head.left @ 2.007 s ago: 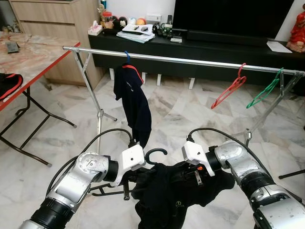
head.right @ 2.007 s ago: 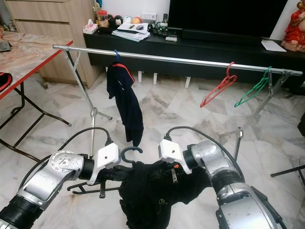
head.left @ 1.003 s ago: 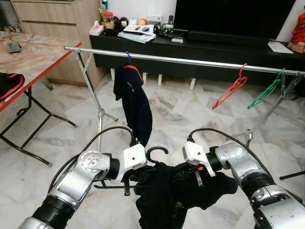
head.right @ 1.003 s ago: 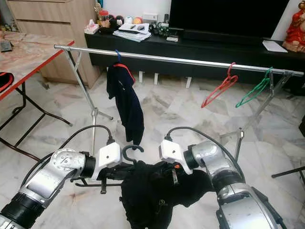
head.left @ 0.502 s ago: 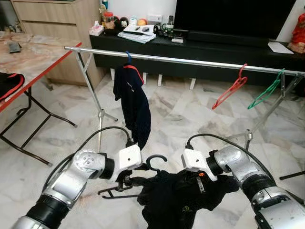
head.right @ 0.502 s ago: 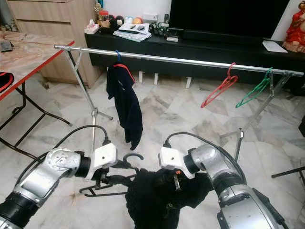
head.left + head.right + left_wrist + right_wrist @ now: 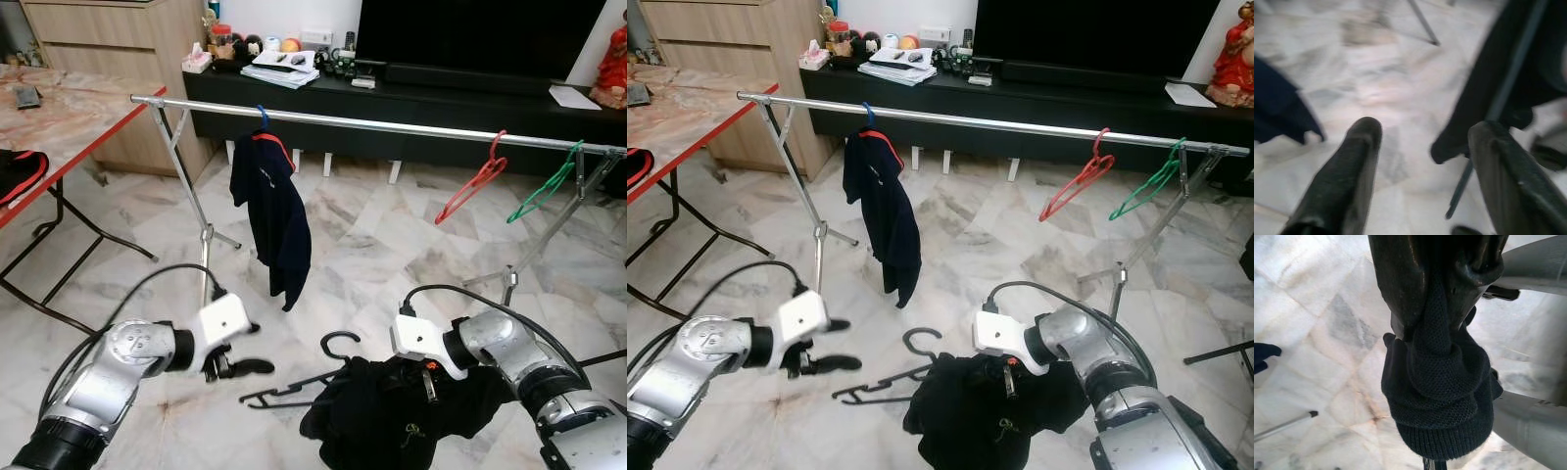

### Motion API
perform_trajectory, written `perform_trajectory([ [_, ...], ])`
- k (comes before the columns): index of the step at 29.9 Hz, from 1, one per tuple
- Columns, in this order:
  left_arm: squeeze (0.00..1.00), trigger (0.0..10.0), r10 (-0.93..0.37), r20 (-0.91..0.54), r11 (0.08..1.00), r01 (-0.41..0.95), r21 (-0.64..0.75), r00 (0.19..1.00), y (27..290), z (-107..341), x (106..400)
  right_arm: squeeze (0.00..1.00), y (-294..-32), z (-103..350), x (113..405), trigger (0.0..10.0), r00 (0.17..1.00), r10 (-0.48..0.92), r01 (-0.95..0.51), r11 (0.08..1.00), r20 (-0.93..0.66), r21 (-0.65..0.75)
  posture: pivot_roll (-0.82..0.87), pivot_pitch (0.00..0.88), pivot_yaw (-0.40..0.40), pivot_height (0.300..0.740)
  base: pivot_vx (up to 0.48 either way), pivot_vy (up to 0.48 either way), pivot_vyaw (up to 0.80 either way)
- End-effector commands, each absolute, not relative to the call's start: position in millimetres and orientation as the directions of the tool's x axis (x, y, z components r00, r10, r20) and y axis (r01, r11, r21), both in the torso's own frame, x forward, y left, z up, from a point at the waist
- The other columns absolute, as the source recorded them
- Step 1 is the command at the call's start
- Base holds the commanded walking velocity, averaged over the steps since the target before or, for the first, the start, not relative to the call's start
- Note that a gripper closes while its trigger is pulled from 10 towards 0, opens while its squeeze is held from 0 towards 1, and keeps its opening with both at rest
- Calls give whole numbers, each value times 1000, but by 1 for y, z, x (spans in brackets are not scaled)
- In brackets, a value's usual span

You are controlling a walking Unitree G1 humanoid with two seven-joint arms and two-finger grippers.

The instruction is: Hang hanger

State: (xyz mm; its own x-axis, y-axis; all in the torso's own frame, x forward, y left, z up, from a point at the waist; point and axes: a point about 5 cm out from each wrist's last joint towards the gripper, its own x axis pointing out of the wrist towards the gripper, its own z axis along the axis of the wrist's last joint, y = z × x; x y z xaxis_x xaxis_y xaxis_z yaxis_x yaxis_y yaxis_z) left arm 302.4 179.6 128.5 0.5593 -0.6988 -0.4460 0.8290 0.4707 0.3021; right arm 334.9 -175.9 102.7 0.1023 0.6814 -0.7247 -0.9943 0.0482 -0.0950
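Observation:
A black hanger (image 7: pixel 291 388) with its hook (image 7: pixel 339 342) upward sticks out of a bunched black garment (image 7: pixel 392 423) low over the marble floor. My right gripper (image 7: pixel 427 380) is shut on that garment; in the right wrist view the fingers (image 7: pixel 1400 279) pinch the knitted cloth (image 7: pixel 1440 382). My left gripper (image 7: pixel 257 348) is open to the left of the hanger, apart from it, with nothing between its fingers (image 7: pixel 1339 181). Beyond both, the steel rail (image 7: pixel 392 125) spans the room.
On the rail hang a navy garment (image 7: pixel 273 211) on a blue hanger, a red hanger (image 7: pixel 471 184) and a green hanger (image 7: pixel 545 184). The rack's legs (image 7: pixel 205 235) stand left and right. A red-edged table (image 7: pixel 69 113) is at the left, a black TV cabinet (image 7: pixel 294 98) behind.
My left gripper has let go of the hanger, opened and drawn back to the left. The hanger and black garment have sunk lower and to the right, held by the right gripper.

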Motion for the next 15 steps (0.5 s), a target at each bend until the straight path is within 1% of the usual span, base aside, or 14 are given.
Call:
perform_trajectory([
  [1, 0, 10000, -657, -393, 555, 765, 326, 644, 186, 123, 304, 0, -179, 115, 343, 0, 178, 688, -983, 85, -703, -166, 68, 67, -64, 740, 0, 0, 0],
  [2, 0, 10000, -644, -380, 581, 747, 322, 664, 187, 120, 304, 0, -179, 116, 344, 0, 201, 690, -978, 103, -696, -180, 69, 67, -64, 740, 0, 0, 0],
  [3, 0, 10000, -644, -380, 581, 747, 322, 664, 187, 120, 304, 0, -179, 116, 344, 0, 201, 690, -978, 103, -696, -180, 69, 67, -64, 740, 0, 0, 0],
  [4, 0, 10000, -616, -361, 638, 712, 292, 700, 190, 114, 303, 0, -181, 119, 347, 0, 242, 692, -969, 135, -680, -207, 69, 67, -64, 740, 0, 0, 0],
  [6, 0, 10000, -589, -348, 679, 680, 277, 730, 191, 107, 301, 0, -181, 124, 351, 0, 288, 696, -956, 171, -658, -237, 66, 65, -62, 740, 0, 0, 0],
  [7, 0, 10000, -589, -348, 679, 680, 277, 730, 191, 107, 301, 0, -181, 124, 351, 0, 288, 696, -956, 171, -658, -237, 66, 65, -62, 740, 0, 0, 0],
  [8, 0, 10000, -549, -351, 712, 644, 279, 759, 193, 100, 299, 0, -180, 130, 354, 0, 311, 716, -949, 196, -625, -248, 64, 65, -61, 740, 0, 0, 0],
  [9, 0, 10000, -549, -351, 712, 644, 279, 759, 193, 100, 299, 0, -180, 130, 354, 0, 311, 716, -949, 196, -625, -248, 64, 65, -61, 740, 0, 0, 0],
  [10, 0, 10000, -508, -338, 749, 600, 281, 792, 195, 94, 298, 0, -180, 136, 358, 0, 340, 718, -938, 209, -607, -277, 61, 65, -61, 740, 0, 0, 0],
  [13, 0, 10000, -486, -330, 769, 576, 277, 809, 197, 93, 298, 0, -180, 138, 359, 0, 351, 714, -933, 210, -606, -293, 61, 65, -61, 740, 0, 0, 0],
  [14, 0, 10000, -412, -324, 824, 500, 268, 852, 203, 86, 300, 0, -178, 146, 363, 0, 387, 722, -916, 232, -573, -326, 60, 62, -58, 740, 0, 0, 0],
  [15, 0, 10000, -412, -324, 824, 500, 268, 852, 203, 86, 300, 0, -178, 146, 363, 0, 387, 722, -916, 232, -573, -326, 60, 62, -58, 740, 0, 0, 0],
])
